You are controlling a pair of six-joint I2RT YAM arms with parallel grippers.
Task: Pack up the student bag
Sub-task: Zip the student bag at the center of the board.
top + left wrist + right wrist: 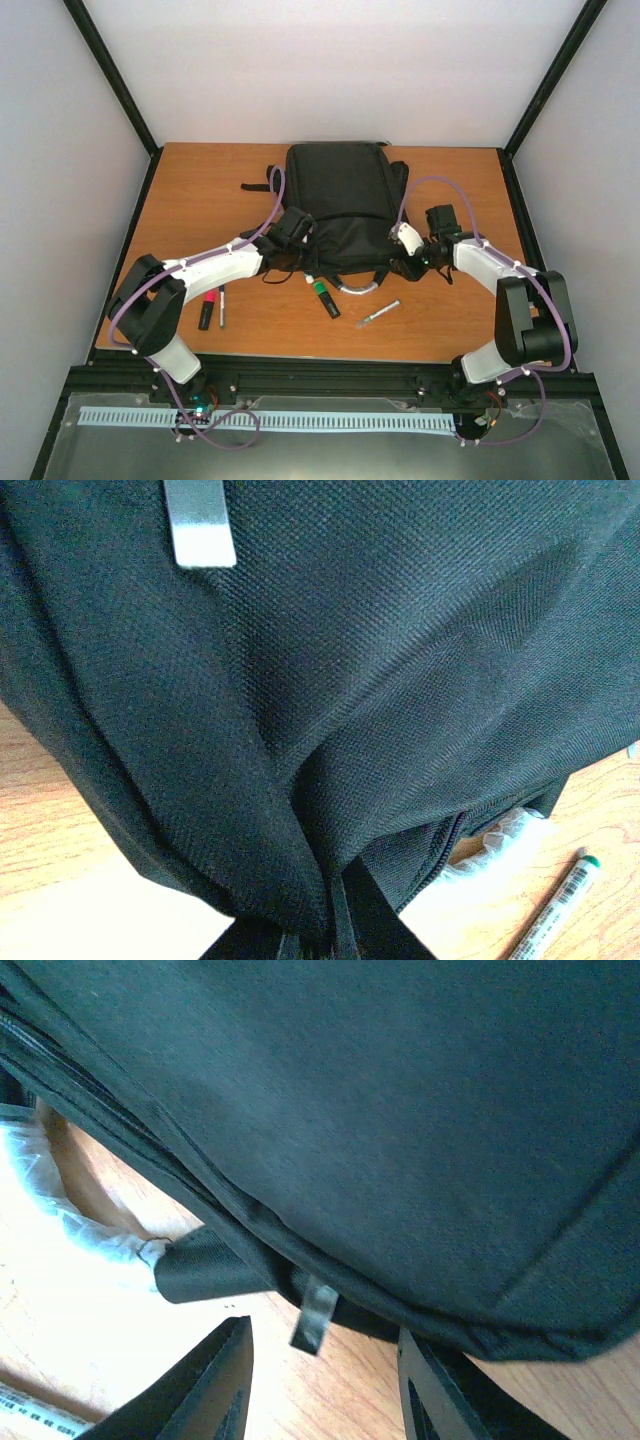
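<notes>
- The right gripper (325, 1385) is part open, its jaws apart with nothing between them; a small zip pull (315, 1317) hangs just above the gap, apparently untouched
- The left gripper (291, 229) is closed on a fold of black cloth, which the left wrist view shows gathered down into the fingers
- That cloth belongs to the student bag (340, 200), which lies flat on the table (200, 190) between the two grippers, the left one at its near left edge and the right one at its near right edge
- Its plastic-wrapped loop handle (356, 287) curls out of the near edge, towards the arm bases
- Loose in front of the bag lie a pink highlighter (207, 311), a dark-capped pen (222, 306), a green marker (323, 296) and a pale pen (377, 315); none of them is packed yet
- Risk: the pull is thin and tilted, so the right jaws could close beside it, or catch the strap end (200, 1270) just next to it
- Risk: the left pinch holds only a thin fold, and if it slips the whole bag would likely drag with the zip instead of opening
- Risk: a sliding bag could push the green marker, which lies close to its near edge
</notes>
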